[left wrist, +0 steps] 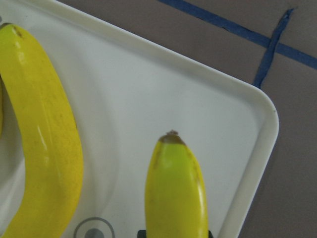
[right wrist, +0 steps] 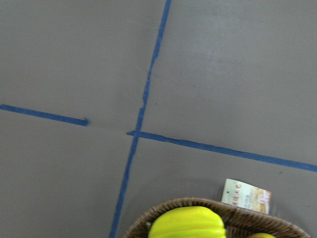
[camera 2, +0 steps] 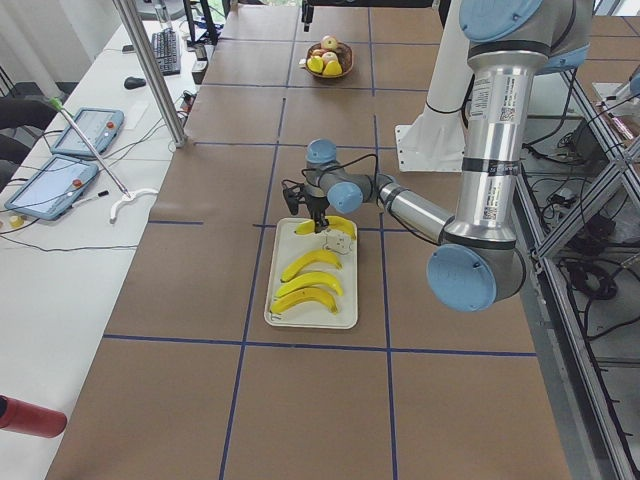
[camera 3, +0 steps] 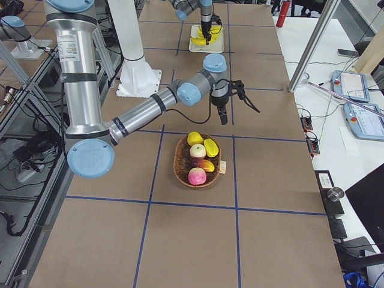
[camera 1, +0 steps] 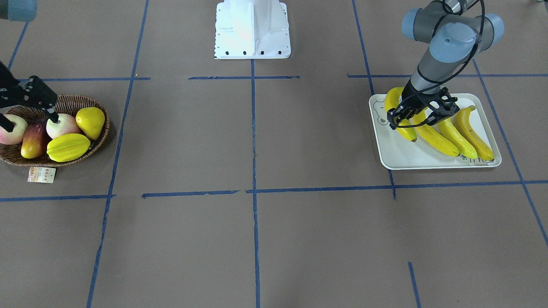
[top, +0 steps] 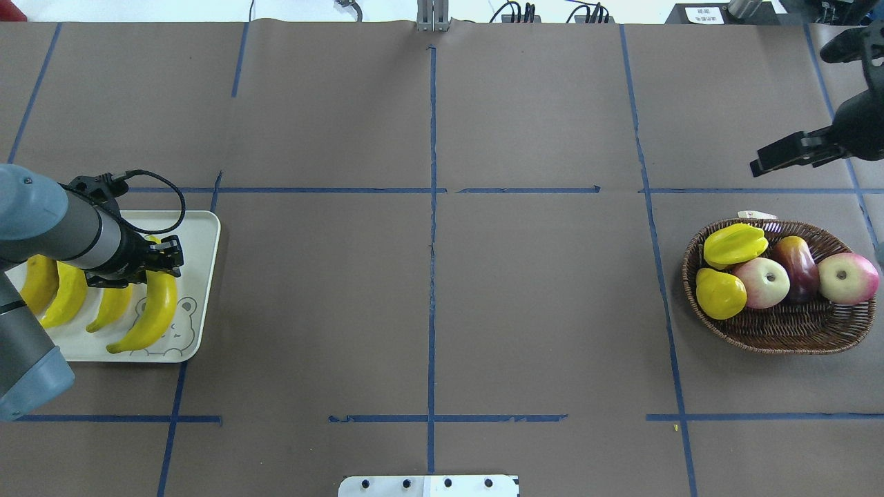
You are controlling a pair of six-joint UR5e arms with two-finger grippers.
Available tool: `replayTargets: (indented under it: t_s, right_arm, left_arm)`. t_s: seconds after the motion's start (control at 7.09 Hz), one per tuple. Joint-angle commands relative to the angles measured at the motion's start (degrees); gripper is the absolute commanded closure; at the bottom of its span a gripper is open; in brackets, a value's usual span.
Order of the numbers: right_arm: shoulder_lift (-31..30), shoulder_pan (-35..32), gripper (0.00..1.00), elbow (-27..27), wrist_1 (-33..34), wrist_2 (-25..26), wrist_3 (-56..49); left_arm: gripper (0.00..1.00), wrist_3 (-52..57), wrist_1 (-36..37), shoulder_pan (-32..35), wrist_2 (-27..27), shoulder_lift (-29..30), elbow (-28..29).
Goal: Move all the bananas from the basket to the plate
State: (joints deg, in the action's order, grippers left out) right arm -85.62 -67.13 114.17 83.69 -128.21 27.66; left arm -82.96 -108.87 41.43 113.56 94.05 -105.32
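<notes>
Several yellow bananas [camera 1: 434, 139] lie side by side on the pale plate [camera 1: 428, 162] with the bear print. My left gripper [camera 1: 415, 122] is closed low over the plate, its fingers gripping the upper end of the outermost banana [top: 155, 307]. That banana's tip [left wrist: 173, 148] fills the lower middle of the left wrist view. The dark wicker basket [top: 773, 338] holds other fruit, and I see no banana in it. My right gripper [camera 1: 30, 122] hangs open and empty above the table by the basket's tag side, apart from the fruit.
In the basket lie a starfruit [top: 735, 245], a yellow pear [top: 719, 293], two apples [top: 763, 281] and a dark red fruit [top: 798, 266]. A paper tag [right wrist: 246, 194] sticks out at its rim. The robot's white base [camera 1: 252, 30] stands at the table edge.
</notes>
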Motion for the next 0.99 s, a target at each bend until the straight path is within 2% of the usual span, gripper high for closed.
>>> replayTargets:
  t_s: [0.0, 0.14, 0.28, 0.42, 0.56, 0.71, 0.85]
  right_arm:
    - [-1.2, -10.4, 0.0, -8.3, 0.5, -6.8, -16.3]
    - [-1.7, -13.7, 0.0, -11.0, 0.4, -7.1, -19.9]
    - [-2.4, -15.6, 0.0, -11.9, 0.5, -7.1, -20.0]
    - [-3.5, -16.1, 0.0, -13.4, 0.2, -7.1, -19.5]
    - [-3.3, -16.3, 0.0, -15.2, -0.2, -6.7, -19.6]
    - [-3.6, -16.5, 0.0, -15.2, -0.3, -6.3, -19.4]
    - [-6.3, -16.7, 0.0, -15.6, -0.6, -6.3, -19.9]
  left_arm:
    - [0.96, 0.0, 0.1, 0.1, -0.2, 0.5, 1.9]
    - [0.01, 0.0, -0.1, 0.4, -0.4, 0.5, 2.1]
    - [0.0, 0.2, 0.0, 0.9, -1.2, 0.6, 1.0]
    - [0.0, 0.6, 0.1, 3.8, 0.9, 0.7, 0.8]
    - [0.0, 4.8, 0.2, 8.4, 6.3, 0.7, 0.9]
    - [0.0, 10.6, 2.2, 13.0, 9.4, 0.7, 0.8]
    - [0.0, 20.1, 6.0, 17.2, 9.9, 0.6, 0.8]
